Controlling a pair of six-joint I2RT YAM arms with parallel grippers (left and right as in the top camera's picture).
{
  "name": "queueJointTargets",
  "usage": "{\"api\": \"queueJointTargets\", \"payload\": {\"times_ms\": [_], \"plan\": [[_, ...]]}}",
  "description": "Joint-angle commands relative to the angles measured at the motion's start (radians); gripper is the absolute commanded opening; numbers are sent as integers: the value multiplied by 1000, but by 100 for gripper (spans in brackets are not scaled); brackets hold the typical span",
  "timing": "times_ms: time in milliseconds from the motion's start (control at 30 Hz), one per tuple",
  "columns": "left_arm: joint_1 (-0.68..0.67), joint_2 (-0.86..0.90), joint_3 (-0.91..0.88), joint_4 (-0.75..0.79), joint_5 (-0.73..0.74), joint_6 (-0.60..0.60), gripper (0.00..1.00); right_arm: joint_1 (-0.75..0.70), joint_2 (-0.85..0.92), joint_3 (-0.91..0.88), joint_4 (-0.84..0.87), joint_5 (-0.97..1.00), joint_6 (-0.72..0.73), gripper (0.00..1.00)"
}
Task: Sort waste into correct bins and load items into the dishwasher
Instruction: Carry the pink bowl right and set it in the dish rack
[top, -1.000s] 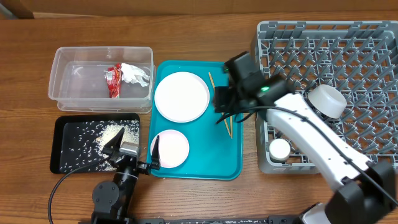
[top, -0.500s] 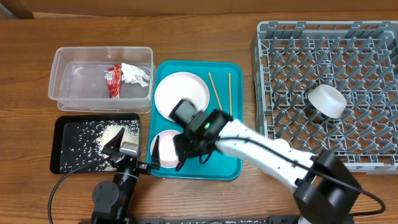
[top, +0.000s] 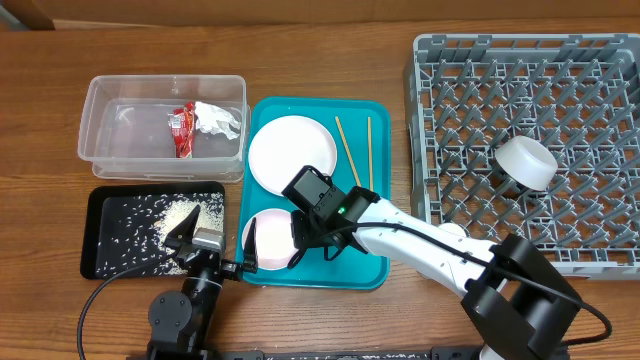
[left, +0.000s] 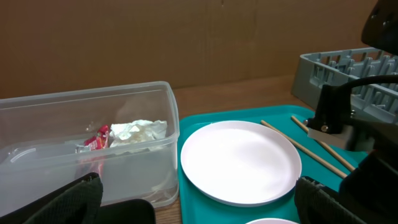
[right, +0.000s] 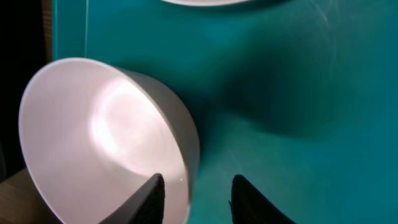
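Right gripper (right: 196, 190) is down over the teal tray (top: 360, 268), jaws apart and straddling the right rim of the small white bowl (right: 93, 137): one fingertip inside the bowl, the other outside over the tray, with a gap on both sides of the rim, so not clamped. Bowl sits upright at the tray's front left corner, round white plate (top: 292, 155) just behind it, two chopsticks (top: 352, 150) lying to the plate's right. Left gripper (top: 215, 244) is parked raised at the front edge, between black tray (top: 100, 262) and teal tray, fingers wide apart, holding nothing. Rice (top: 180, 213) in the black tray; red wrapper (top: 181, 130) and napkin (top: 218, 120) in the clear tub (top: 120, 92). Grey dish rack (top: 570, 90) at right holds another bowl (top: 527, 162), well apart from both grippers
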Motion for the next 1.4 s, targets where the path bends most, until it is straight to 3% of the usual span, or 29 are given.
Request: {"api": "queueJointTargets", "payload": {"times_ms": [0, 67, 133, 200, 367, 600, 767, 900, 1167, 1367], "plan": [[5, -11, -5, 0, 14, 13, 100, 2, 50, 0, 22, -23, 8, 36], [5, -11, -5, 0, 14, 13, 100, 2, 66, 0, 20, -31, 13, 27], [5, -11, -5, 0, 14, 13, 100, -2, 70, 0, 11, -36, 29, 11], [5, -11, -5, 0, 14, 13, 100, -8, 61, 10, -5, -35, 30, 4], [5, -11, -5, 0, 14, 13, 100, -30, -41, 74, -146, 117, 29, 4], [5, -11, -5, 0, 14, 13, 100, -109, -368, 124, -367, 776, 30, 4], [5, -11, -5, 0, 14, 13, 100, -291, -508, 124, -440, 1230, 13, 4], [5, -11, -5, 0, 14, 13, 100, -488, -513, 123, -439, 1311, -84, 4], [5, -11, -5, 0, 14, 13, 100, -889, -392, 122, -392, 1307, -87, 4], [5, -11, -5, 0, 14, 13, 100, -1042, -271, 122, -375, 1300, -87, 4]]}}
